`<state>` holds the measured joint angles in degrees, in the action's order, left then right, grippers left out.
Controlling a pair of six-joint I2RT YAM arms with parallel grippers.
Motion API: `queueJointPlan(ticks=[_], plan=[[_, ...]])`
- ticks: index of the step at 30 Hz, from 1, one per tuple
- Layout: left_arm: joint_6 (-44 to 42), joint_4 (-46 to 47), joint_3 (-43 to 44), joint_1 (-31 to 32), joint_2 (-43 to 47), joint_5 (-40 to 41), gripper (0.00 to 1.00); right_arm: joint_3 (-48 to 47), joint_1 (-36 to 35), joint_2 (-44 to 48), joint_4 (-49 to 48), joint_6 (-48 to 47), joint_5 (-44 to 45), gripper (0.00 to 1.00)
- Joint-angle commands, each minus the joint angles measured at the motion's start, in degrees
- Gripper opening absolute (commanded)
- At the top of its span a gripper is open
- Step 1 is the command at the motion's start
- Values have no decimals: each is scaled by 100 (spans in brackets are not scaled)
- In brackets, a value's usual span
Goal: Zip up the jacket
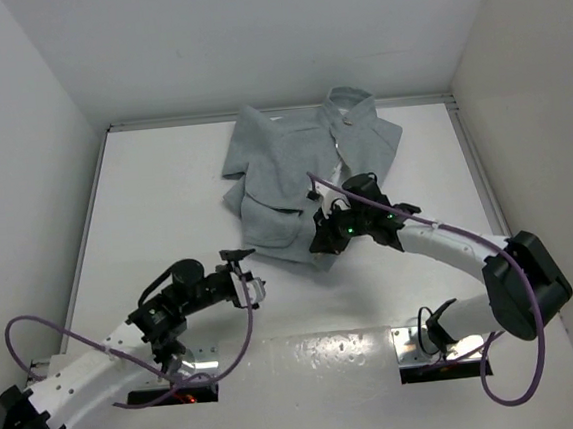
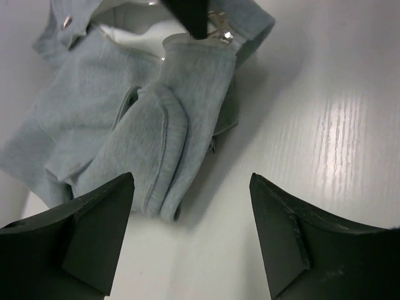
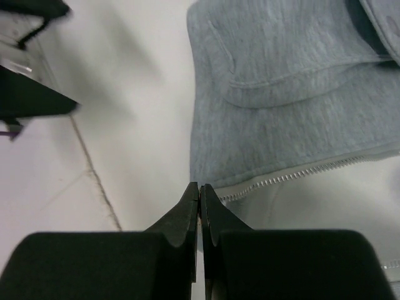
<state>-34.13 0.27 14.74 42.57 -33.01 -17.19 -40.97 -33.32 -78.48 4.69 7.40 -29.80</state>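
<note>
The light grey jacket (image 1: 292,164) lies crumpled at the back middle of the white table (image 1: 165,205), collar towards the far wall. My right gripper (image 1: 321,240) sits at its near hem, shut, fingertips (image 3: 195,195) pinched on the hem corner where the zipper teeth (image 3: 294,175) start beside the white lining (image 3: 337,206). My left gripper (image 1: 250,278) hovers open just left of and nearer than the jacket. Between its fingers (image 2: 100,219) there is only bare table, with a folded flap of the jacket (image 2: 162,125) a little beyond them. A metal snap (image 2: 67,21) shows near the collar.
White walls enclose the table on the left, back and right. Purple cables (image 1: 247,338) loop off both arms. Metal base plates (image 1: 418,343) sit at the near edge. A thin seam line (image 3: 94,175) crosses the table left of the right fingers.
</note>
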Motion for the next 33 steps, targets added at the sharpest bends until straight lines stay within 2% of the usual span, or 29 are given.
queueJointPlan(ticks=[1, 6, 10, 14, 22, 33], plan=[[-1245, 1614, -295, 601, -344, 962, 80, -376, 106, -18, -284, 867, -614, 0], [-1228, 3124, -349, 1244, -1373, 2051, 81, -561, 229, -246, -425, 1648, -869, 0], [-956, 4022, -402, 1499, -1909, 1983, 80, -658, 282, -387, -609, 1967, -922, 0], [-815, 4489, -402, 1728, -2287, 2044, 75, -658, 378, -475, -679, 2186, -922, 0], [-472, 5446, -349, 2027, -3263, 2280, 72, -500, 678, -520, -785, 2687, -852, 0], [-85, 6432, 300, 1852, -4801, 2712, 72, -359, 871, -388, -697, 2767, -905, 0]])
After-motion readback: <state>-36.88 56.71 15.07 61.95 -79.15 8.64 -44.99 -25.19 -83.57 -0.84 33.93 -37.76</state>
